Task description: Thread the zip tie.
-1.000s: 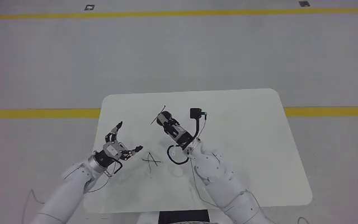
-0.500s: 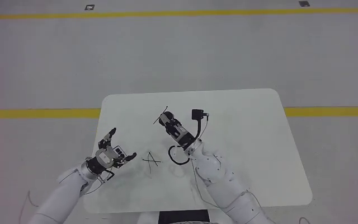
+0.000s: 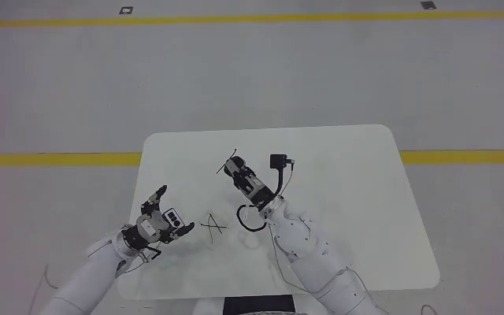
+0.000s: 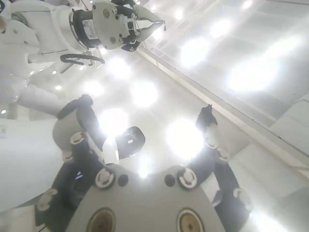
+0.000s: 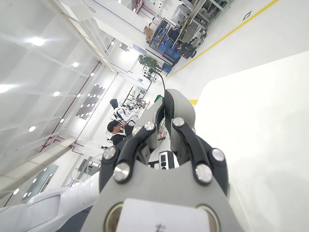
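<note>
A thin black zip tie is pinched in my right gripper, which is shut on it above the middle of the white table. In the right wrist view the zip tie curves out past the closed fingertips of the right gripper. My left gripper sits over the table's front left part, open and holding nothing. In its own view the left gripper points upward, with the right gripper and its zip tie farther off. Two or three loose zip ties lie crossed on the table between the arms.
The table's right half and back left corner are bare. Grey floor with a yellow line surrounds the table.
My left gripper has drawn back a little toward the table's front edge and rolled at the wrist, still open. The right gripper with the zip tie has barely shifted.
</note>
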Tool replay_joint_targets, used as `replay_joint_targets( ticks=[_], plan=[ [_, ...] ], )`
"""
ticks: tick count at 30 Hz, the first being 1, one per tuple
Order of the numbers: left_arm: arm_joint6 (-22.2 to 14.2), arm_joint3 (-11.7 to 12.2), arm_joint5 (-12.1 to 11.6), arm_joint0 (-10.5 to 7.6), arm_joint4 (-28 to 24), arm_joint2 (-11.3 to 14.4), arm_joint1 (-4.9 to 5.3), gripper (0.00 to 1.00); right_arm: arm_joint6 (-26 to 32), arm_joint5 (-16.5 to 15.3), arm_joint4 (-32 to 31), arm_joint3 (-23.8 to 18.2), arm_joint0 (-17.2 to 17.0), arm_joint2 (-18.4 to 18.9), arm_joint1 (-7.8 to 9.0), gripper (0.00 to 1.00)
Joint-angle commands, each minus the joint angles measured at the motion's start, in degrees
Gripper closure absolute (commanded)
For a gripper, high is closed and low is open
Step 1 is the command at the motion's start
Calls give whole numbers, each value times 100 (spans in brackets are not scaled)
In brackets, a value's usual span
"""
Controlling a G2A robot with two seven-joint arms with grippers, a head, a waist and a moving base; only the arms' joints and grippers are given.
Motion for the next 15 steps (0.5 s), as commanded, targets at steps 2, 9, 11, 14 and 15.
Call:
replay_joint_targets(
  ticks=[2, 9, 11, 14, 15],
  plan=[
    [-262, 65, 0, 66, 0, 48, -99, 0, -132, -2, -314, -82, 19, -58, 24, 100],
    [-521, 21, 0, 65, 0, 334, -200, 0, -521, -2, -917, -213, 263, -373, 140, 100],
    [-521, 31, 0, 65, 0, 321, -219, 0, -702, -2, -1114, -171, 418, -560, 195, 100],
    [-521, 31, 0, 65, 0, 321, -219, 0, -702, -2, -1114, -171, 418, -560, 195, 100],
    [-521, 31, 0, 65, 0, 321, -219, 0, -702, -2, -1114, -171, 418, -560, 195, 100]
  ],
)
